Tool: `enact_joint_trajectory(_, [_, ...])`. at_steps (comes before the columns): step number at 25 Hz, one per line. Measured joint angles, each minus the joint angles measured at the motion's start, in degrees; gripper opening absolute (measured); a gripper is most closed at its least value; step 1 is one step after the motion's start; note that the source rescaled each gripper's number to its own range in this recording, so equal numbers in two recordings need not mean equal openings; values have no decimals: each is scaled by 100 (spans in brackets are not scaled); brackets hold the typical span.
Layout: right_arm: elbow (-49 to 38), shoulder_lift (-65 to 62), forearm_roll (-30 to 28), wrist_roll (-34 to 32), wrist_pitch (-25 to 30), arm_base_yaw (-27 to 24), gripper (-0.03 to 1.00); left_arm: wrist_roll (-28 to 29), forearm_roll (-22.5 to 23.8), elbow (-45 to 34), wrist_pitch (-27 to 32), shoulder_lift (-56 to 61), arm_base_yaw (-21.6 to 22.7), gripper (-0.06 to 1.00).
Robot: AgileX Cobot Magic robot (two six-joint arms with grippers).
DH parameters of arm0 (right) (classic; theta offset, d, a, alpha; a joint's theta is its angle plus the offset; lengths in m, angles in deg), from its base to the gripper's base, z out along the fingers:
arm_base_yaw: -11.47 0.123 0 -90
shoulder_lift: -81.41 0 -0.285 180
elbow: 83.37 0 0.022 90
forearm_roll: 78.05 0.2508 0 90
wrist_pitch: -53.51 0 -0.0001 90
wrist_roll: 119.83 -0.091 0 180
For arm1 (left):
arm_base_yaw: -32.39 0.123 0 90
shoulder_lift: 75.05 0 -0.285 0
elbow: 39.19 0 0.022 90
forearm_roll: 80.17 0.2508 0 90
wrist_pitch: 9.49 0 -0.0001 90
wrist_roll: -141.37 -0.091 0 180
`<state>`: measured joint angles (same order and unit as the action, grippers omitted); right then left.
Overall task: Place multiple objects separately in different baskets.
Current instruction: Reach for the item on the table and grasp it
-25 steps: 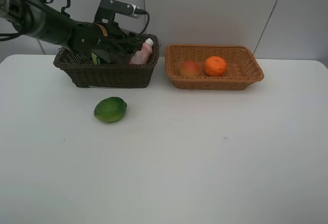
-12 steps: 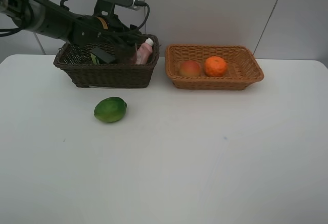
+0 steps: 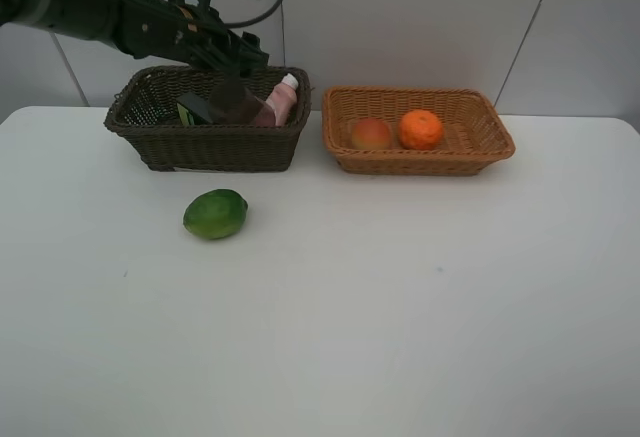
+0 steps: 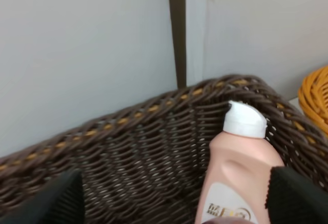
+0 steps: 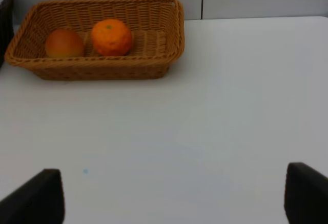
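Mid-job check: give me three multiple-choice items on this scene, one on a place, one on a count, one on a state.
1. Where does the green fruit lie?
A. In the dark basket
B. On the table in front of the dark basket
C. In the tan basket

2. How many fruits lie in the tan basket?
A. One
B. Two
C. Three

3. How is the left end effector?
A. Open, holding nothing, above the dark basket
B. Shut on the pink bottle
C. Shut on the green fruit

Answers:
1 B: it sits on the bare table, outside the dark basket.
2 B: only the orange and the peach-like fruit lie there.
3 A: the left wrist view shows its fingers apart, with the pink bottle leaning free in the basket.
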<state>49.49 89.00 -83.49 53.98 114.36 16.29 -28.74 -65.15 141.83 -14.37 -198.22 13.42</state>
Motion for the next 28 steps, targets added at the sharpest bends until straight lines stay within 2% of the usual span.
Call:
enact_joint_trajectory(4, [0, 0, 0, 0, 0, 0, 79, 0, 0, 6, 1040, 565, -88, 87])
enact_joint_trajectory(6, [0, 0, 0, 0, 0, 0, 79, 0, -41, 6, 1752, 845, -195, 87])
enact_joint_trajectory(10, [0, 0, 0, 0, 0, 0, 79, -25, -323, 6, 3021, 1301, -467, 87])
enact_joint_trajectory(13, [0, 0, 0, 0, 0, 0, 79, -195, -584, 6, 3661, 1472, -641, 87])
enact_joint_trajectory(16, [0, 0, 0, 0, 0, 0, 79, -329, -816, 6, 4162, 1514, -763, 88])
enact_joint_trajectory(21, [0, 0, 0, 0, 0, 0, 79, -347, -1049, -89, 4924, 1537, -800, 99])
enact_joint_trajectory(24, [0, 0, 0, 0, 0, 0, 79, -405, -1049, -359, 5139, 1540, -800, 100])
enact_joint_trajectory(28, [0, 0, 0, 0, 0, 0, 79, -741, -1049, -777, 5142, 1544, -800, 100])
